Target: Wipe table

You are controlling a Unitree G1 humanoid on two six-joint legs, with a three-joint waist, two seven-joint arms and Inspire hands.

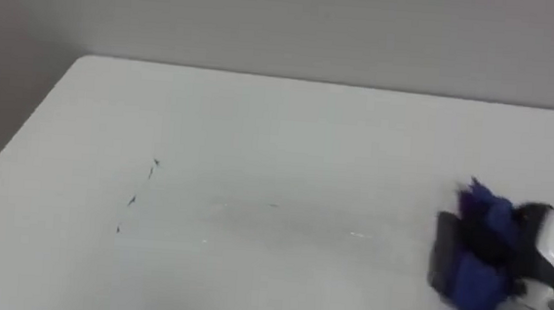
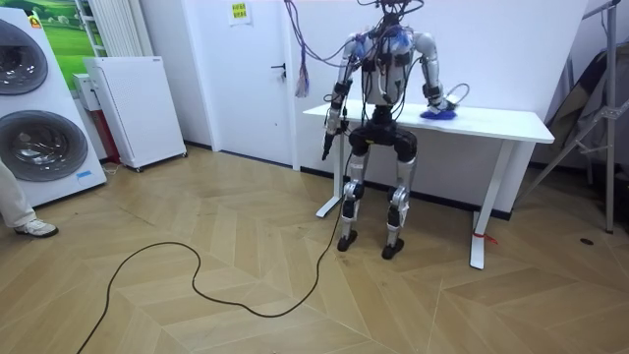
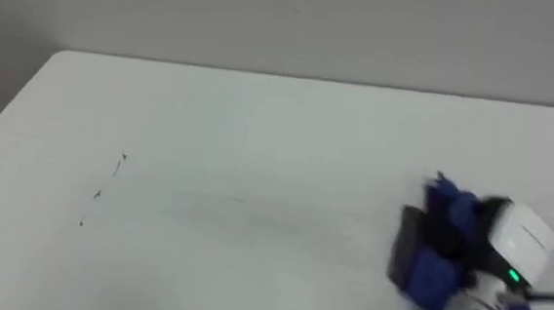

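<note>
Right hand (image 3: 518, 237) clutches blue cloth (image 3: 446, 208) on white table (image 3: 260, 124); left hand (image 2: 331, 124) hangs down, state can't tell.

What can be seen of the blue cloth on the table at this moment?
The blue cloth looks like soft fabric. It is bunched into crumpled folds rather than spread flat, deep blue with darker creases. It lies on the right side of the white table. The right hand rests on top of it and covers part of it, and motion blur hides how the cloth is held. A few faint dark marks sit well apart to its left.
</note>
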